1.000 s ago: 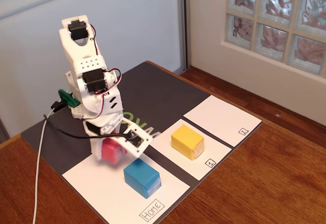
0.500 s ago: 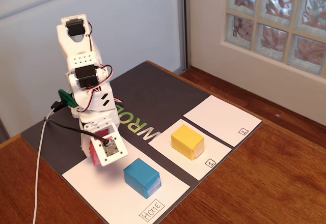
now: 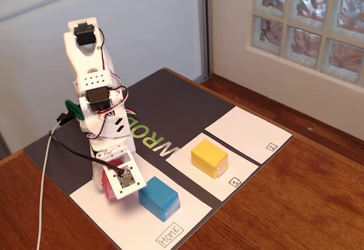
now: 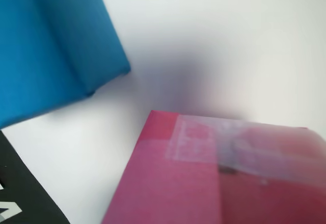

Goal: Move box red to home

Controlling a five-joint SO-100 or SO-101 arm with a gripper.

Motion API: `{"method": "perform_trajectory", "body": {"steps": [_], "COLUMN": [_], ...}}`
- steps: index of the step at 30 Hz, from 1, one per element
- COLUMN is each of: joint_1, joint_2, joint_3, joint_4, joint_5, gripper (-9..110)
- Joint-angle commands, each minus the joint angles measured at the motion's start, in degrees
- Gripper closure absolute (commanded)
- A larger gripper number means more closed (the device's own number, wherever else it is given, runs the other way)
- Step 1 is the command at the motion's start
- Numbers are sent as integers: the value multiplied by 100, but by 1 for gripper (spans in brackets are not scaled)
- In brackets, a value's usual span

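Wrist view shows the box red very close and partly blurred, with a strip of clear tape on its top face, and the white paper of the home. In the fixed view the box red is mostly hidden behind the lowered gripper, and only a small pinkish-red part shows. It is at the home, on the side far from the "Home" label. If the fingers are clenched on the box or released, I cannot tell, because the wrist camera housing covers them.

Just beside it, on the home, stands the blue block, which appears at the upper left of the wrist view; the 2 blocks are near but apart. The yellow block rests on the sheet labelled 1. The sheet labelled 2 carries nothing. All 3 sheets lie on a dark mat on the wooden desk.
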Motion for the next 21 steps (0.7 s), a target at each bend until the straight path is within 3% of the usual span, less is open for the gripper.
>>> {"method": "perform_trajectory", "body": {"steps": [1,21], "joint_1": [114,229], "joint_2": [-44,-510], "joint_3": [-18,-9], "joint_4": [-88,-475], "joint_5": [-79,316], "gripper": [102,102]}}
